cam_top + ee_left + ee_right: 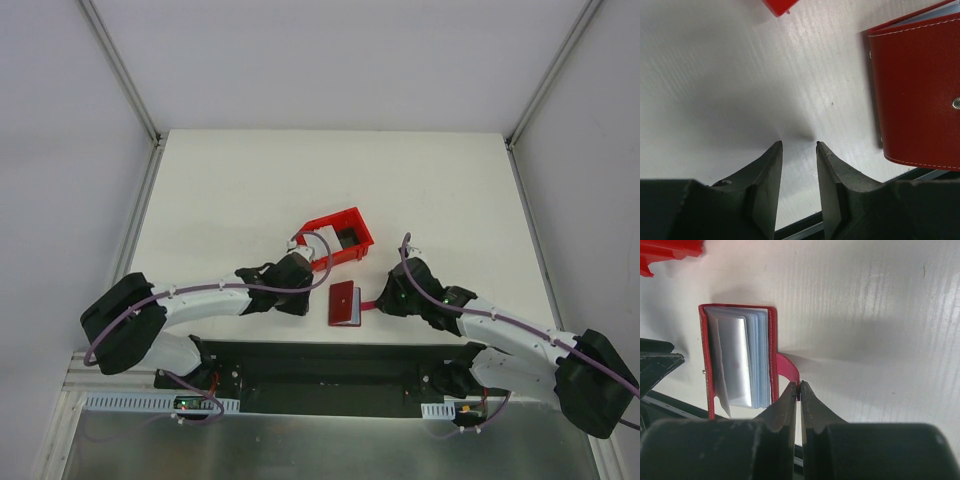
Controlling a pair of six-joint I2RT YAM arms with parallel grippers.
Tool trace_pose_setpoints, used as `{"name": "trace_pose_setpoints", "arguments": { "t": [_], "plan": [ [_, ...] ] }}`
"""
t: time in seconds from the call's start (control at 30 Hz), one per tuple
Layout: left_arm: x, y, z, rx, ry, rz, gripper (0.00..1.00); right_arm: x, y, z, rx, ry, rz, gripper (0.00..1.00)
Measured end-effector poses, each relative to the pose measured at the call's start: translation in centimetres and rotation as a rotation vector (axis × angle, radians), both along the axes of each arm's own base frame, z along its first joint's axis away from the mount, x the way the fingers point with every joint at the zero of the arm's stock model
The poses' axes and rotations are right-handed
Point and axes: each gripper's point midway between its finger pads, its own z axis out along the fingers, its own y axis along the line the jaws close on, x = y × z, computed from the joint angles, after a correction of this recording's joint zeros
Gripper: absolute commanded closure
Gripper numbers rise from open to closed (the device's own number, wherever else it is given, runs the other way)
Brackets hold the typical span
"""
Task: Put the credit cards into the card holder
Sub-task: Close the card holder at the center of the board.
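Two grippers, one card holder, one bin: entries as I read them from the console.

1. Card holder (345, 303): lies on the table (300, 170) close to its near edge, between the two arms. The covers are partly open, and pale pockets show in the right wrist view.
2. Right gripper (799, 385): just right of the holder, fingers pressed together on the closing tab (789, 365).
3. Left gripper (798, 144): just left of the holder, low over bare table. The fingers are partly spread with nothing between them.
4. Red bin (350, 252): just beyond the holder, on its far side. There is something dark inside, and I cannot tell whether it is a card.
5. Credit cards: I can make out none loose on the table and none in either grip.

Step in hand, by my judgement: the holder is pinned by its tab and ready for loading, and no card has been fetched yet.

Next move, as I judge it: I send the left gripper for a card, probably to the bin. A thin flat card calls for an edge pinch. I then feed it edge-first into a pale pocket while the right pinch steadies the holder.
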Motion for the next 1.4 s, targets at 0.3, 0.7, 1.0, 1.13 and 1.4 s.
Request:
{"name": "trace_pose_setpoints", "arguments": {
  "t": [0.3,0.7,1.0,1.13,1.4],
  "plan": [
    [0.2,-1.6,0.0,-0.014,0.032,-0.032,0.75,0.4,-0.7,0.6,-0.056,-0.020,0.028,0.93],
    [0.5,-3.7,0.6,-0.052,0.065,-0.067,0.89,0.4,-0.6,0.8,-0.054,-0.024,0.035,0.94],
    [0.7,-5.0,1.4,-0.088,0.065,-0.087,0.83,0.5,-0.5,1.1,-0.041,-0.034,0.032,0.94],
    [0.8,-6.5,2.5,-0.145,0.055,-0.120,0.81,0.6,-0.4,1.2,-0.035,-0.036,0.030,0.94],
    [0.6,-8.4,3.9,-0.239,0.048,-0.177,0.78,0.5,-0.3,1.2,-0.032,-0.033,0.029,0.94]
  ]
}}
